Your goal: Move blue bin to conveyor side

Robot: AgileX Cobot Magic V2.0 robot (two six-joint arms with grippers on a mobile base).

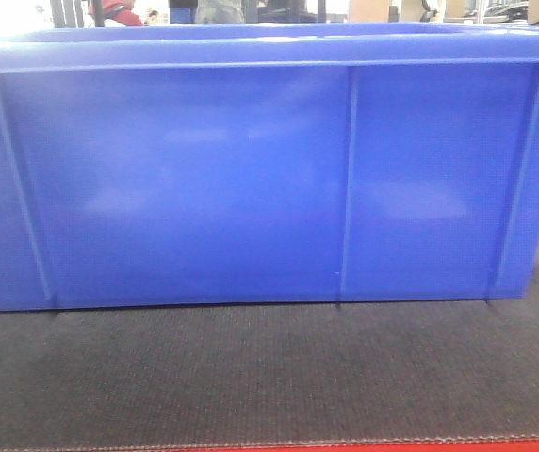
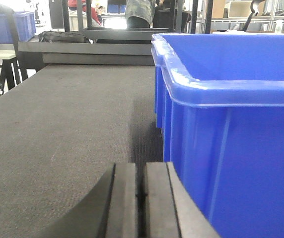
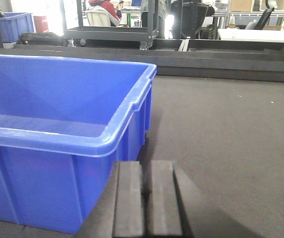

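Observation:
The blue bin (image 1: 251, 179) stands on the dark conveyor (image 1: 269, 377) belt and fills most of the front view, its long ribbed wall facing me. My left gripper (image 2: 140, 171) is shut with nothing in it, low over the belt just left of the blue bin's (image 2: 231, 129) near left corner. My right gripper (image 3: 145, 168) is likewise shut and holds nothing, beside the near right corner of the blue bin (image 3: 57, 134). The bin looks empty inside. The conveyor (image 2: 67, 129) stretches away to the left, and the conveyor (image 3: 221, 129) also runs off to the right.
The belt's red front edge (image 1: 496, 444) shows at the bottom. A dark metal frame (image 3: 221, 62) bounds the belt's far side. Another blue tote (image 2: 10, 26) stands far left, and a black cart (image 3: 112, 32) and people are behind.

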